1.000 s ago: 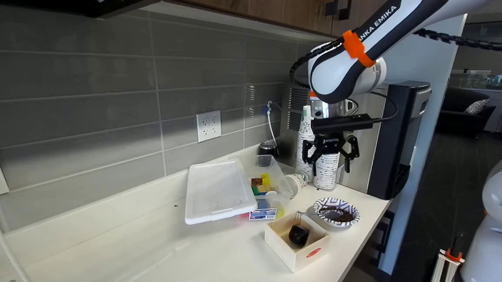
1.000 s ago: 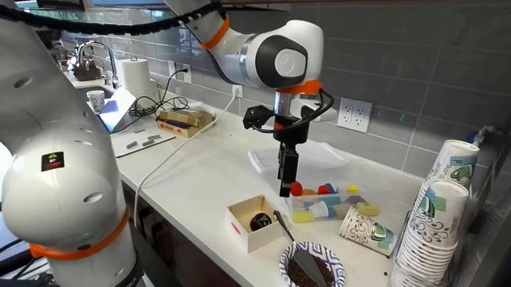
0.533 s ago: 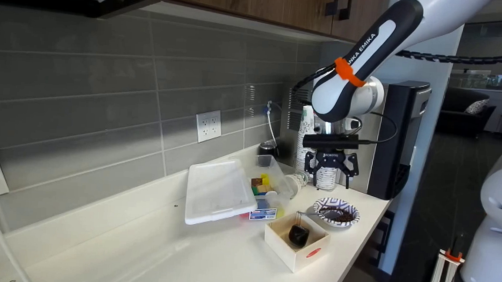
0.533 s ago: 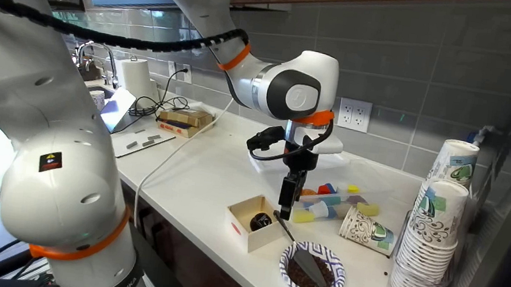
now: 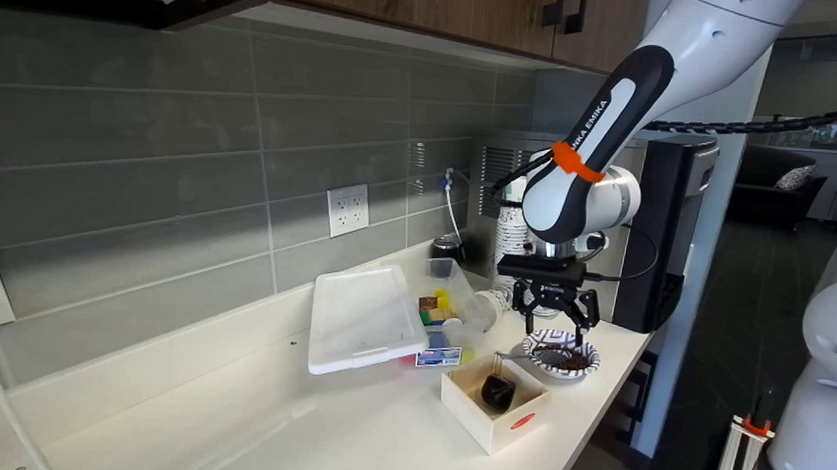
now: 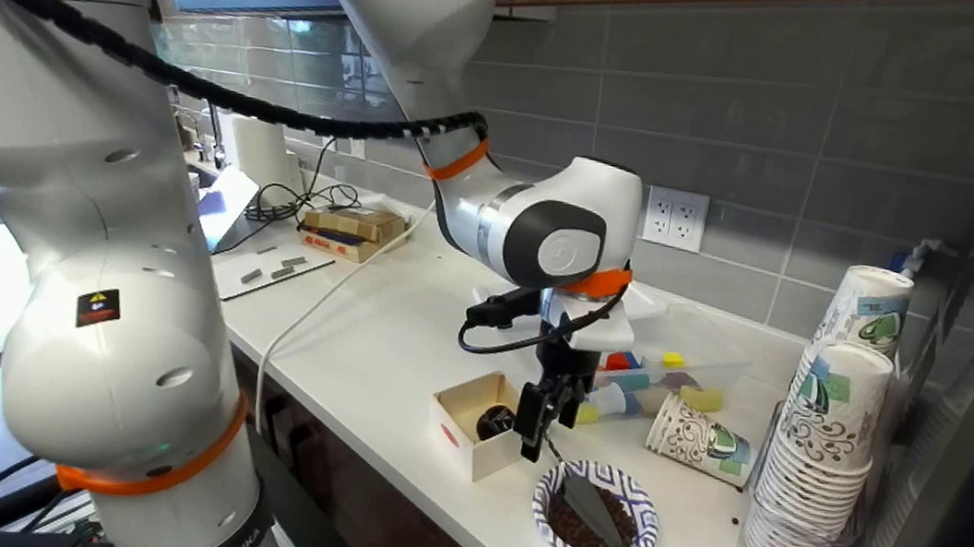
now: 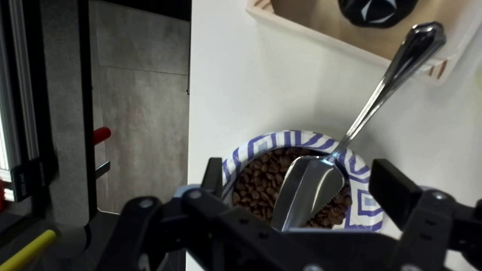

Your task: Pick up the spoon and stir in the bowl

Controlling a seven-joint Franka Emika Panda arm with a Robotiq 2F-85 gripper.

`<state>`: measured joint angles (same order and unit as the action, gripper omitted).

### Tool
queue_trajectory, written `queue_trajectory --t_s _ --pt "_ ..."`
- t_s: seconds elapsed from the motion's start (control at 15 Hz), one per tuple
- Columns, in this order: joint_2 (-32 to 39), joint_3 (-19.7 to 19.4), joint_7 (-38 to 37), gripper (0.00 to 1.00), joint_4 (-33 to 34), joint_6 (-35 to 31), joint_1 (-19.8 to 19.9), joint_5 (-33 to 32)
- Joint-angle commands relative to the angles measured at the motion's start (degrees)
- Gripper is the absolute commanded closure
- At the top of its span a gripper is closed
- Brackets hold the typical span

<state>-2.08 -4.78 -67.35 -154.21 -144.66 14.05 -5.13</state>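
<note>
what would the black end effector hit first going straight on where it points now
Probably the slanting silver metal spoon handle, close to the round purple-and-white patterned bowl; depth is unclear, so the bowl's rim might come first.

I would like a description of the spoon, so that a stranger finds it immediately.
On the white counter, beside the open wooden box, sits a round bowl with a patterned rim. The spoon rests in it, handle slanting out towards the box; shiny metal sets it apart from the brown pieces beneath.

Bowl [image 7: 293, 139] part-hidden by end effector [image 7: 300, 180] in wrist view, spoon tip [image 7: 293, 212] perhaps too, wooden box [image 7: 320, 36] cropped
</note>
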Motion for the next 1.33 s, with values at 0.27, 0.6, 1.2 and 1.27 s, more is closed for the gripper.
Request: queue_trajectory --t_s 0.27,0.6,1.2,1.27 --pt "5.93 -1.76 -8.78 0.0 -0.7 -9.73 -3.9 2.49" --pt "9.14 -2.55 -10.79 0.0 -0.42 -13.16 -5.93 5.08" --pt "12.09 -2.76 -10.1 0.25 0.16 -15.9 -9.14 10.52" --pt "12.07 -2.96 -9.94 0.25 0.19 -15.96 -9.18 10.46"
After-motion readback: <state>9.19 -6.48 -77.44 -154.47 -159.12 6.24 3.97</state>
